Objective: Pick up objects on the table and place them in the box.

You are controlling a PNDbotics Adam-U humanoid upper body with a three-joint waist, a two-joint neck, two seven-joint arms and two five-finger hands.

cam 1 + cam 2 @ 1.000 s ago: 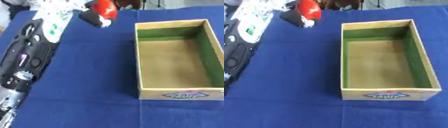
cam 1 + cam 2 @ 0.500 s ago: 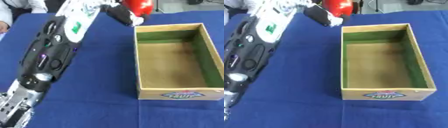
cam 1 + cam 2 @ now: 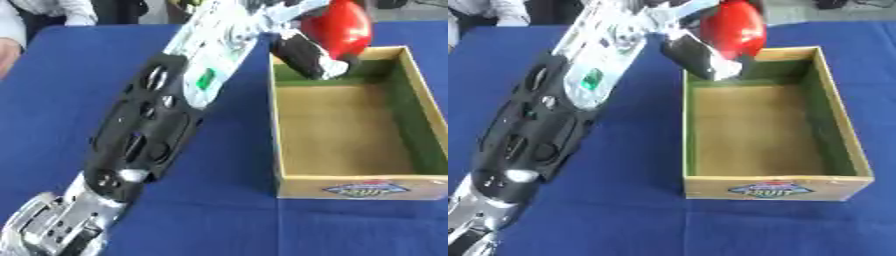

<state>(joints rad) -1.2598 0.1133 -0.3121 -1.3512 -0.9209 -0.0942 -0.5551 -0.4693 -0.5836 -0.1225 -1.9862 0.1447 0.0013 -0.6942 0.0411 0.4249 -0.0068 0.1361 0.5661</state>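
My left hand [image 3: 302, 52] reaches across the table to the far left corner of the box [image 3: 350, 187] and is shut on a red rounded object [image 3: 339, 27]. That red object hangs above the box's far end, just over its rim. The box is wooden, with green inner walls, a bare brown floor and a fruit label on its near side. Nothing lies inside it. My right hand does not show in either view.
A blue cloth [image 3: 79, 90] covers the table. My long black and silver left arm [image 3: 166, 120] crosses it diagonally from the lower left. A person's sleeve [image 3: 61, 10] shows at the far left edge.
My left arm has swung right and a little back toward me with the red object, from over the cloth left of the box to above the box's far end. The camera has also shifted.
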